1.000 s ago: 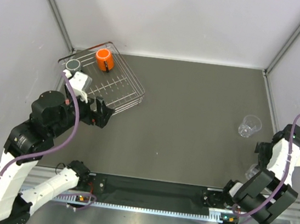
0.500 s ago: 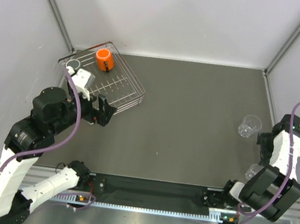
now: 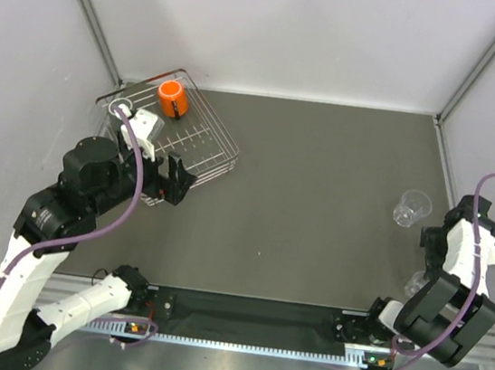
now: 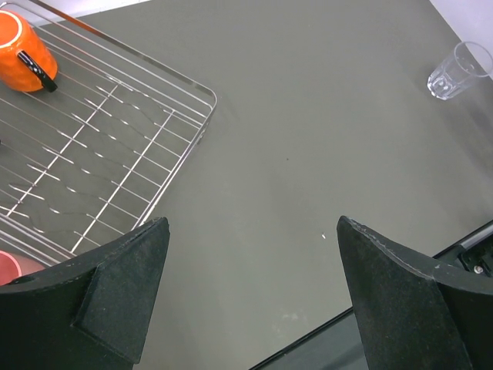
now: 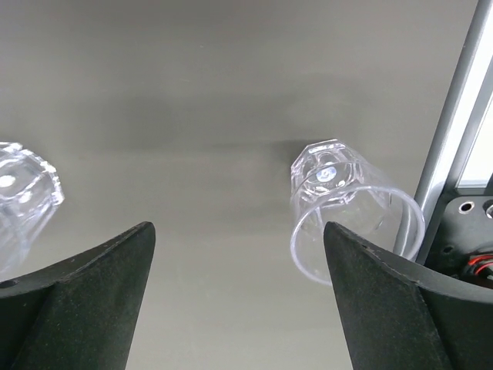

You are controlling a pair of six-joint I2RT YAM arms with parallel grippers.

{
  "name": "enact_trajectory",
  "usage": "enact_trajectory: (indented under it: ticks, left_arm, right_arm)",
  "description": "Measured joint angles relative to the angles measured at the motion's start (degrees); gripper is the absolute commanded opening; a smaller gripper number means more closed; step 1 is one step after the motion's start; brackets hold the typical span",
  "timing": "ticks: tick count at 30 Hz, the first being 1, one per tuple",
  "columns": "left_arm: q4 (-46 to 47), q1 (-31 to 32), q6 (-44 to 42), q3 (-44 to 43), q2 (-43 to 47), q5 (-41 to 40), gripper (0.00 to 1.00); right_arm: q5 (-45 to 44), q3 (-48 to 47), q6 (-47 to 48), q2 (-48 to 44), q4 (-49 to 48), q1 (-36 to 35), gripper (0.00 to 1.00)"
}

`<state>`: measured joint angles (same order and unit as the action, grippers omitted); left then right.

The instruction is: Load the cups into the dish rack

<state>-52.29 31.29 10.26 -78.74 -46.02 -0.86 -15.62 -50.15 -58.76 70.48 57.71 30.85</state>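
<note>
From above, the square, shallow dish rack of thin silver wire (image 3: 194, 137) sits in the far left corner of the dark grey table (image 3: 320, 185). The bright orange mug with a handle (image 3: 173, 98) is inside it, near its far edge. The left gripper (image 3: 173, 184) hangs by the rack's near edge, its black fingers spread with nothing between them. On the right side of the table, well apart from the rack, one clear see-through tumbler (image 3: 413, 208) stands in the open. A second clear tumbler (image 3: 416, 282) sits nearer the arm bases, partly hidden behind the bent right arm (image 3: 461, 259). In the left wrist view the two fingers stand wide apart over bare table. The rack fills the upper left, its grid bottom showing, with the orange mug in its top corner, black handle toward the camera. A pinkish sliver (image 4: 11, 267) shows at the left edge beside the finger, too cut off to name. One tumbler is small at the far upper right. In the right wrist view the right gripper (image 5: 236, 231) is also spread wide and holds nothing. One tumbler rests on the table just beyond the right finger, beside a metal rail (image 5: 454, 131), its mouth toward the camera. The other tumbler is cut off at the left edge, above the left finger.
</note>
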Motion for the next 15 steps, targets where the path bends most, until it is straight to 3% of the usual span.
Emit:
enact_trajectory:
  ticks: [4,10,15]
  left_arm:
    - [-0.5,0.3,0.0,-0.2,-0.2,0.0,0.95]
    - [-2.3,0.4,-0.2,-1.7,-0.6,-0.1,0.95]
    - [-2.7,0.4,-0.2,-3.1,-1.0,0.0,0.95]
  right_arm:
    - [0.1,2.7,-0.6,0.1,-1.8,0.0,0.84]
    - [-0.4,4.4,-1.4,1.4,-3.5,-0.3,0.63]
    - [-0.5,4.4,-1.4,1.2,-4.0,-1.2,0.35]
